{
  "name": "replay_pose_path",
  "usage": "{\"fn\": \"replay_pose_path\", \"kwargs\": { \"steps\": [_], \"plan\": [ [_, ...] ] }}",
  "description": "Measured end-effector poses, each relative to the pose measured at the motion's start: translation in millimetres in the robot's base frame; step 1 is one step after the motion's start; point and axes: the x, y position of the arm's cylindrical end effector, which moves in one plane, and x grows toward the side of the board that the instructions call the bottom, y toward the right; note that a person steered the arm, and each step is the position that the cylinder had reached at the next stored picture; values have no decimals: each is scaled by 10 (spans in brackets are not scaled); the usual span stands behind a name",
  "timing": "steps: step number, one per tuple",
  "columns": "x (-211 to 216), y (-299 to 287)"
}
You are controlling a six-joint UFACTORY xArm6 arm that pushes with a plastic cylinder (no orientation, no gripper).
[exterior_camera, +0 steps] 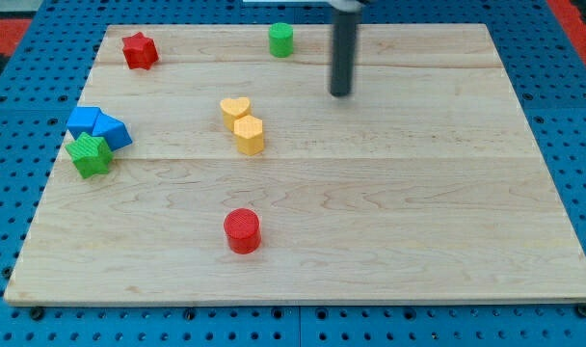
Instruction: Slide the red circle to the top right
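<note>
- My tip (342,93) stands on the upper middle of the wooden tabletop (418,222), at the lower end of a straight dark rod that comes down from the view's top edge.
- The tool is this plain rod: it has no jaws to open or close, and it holds nothing; the tip touches no block.
- The red circle (242,231) stands low on the tabletop, a little to the view's left of centre, well apart from my tip and from every other block.
- From the red circle, my tip lies up and to the view's right, with bare wood between them.
- The green circle (280,40) stands near the tabletop's top edge, to the view's left of the rod and apart from it.
- The red star (139,50) sits near the top left corner of the tabletop.
- The yellow heart (235,108) and a second yellow block (249,135), which looks six-sided, stand touching, the heart towards the view's top; both lie down and to the view's left of my tip.
- At the view's left edge, two blue blocks (98,127) sit pressed together; their exact shapes are hard to make out.
- The green star (89,154) sits just below the blue blocks, touching them.
</note>
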Motion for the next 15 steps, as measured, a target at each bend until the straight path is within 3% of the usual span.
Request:
{"fn": "replay_pose_path", "kwargs": {
  "steps": [1,2,3,4,5,6,7,8,9,10,11,12,13,14,15],
  "plan": [
    [1226,340],
    [2158,-9],
    [2405,-692],
    [2093,-1436],
    [1702,-1298],
    [1876,-1430],
    [1805,-2149],
    [1267,-1570],
    [1007,-598],
    [1376,-643],
    [1340,-312],
    [829,119],
    [1096,444],
    [844,508],
    [97,537]
  ]
}}
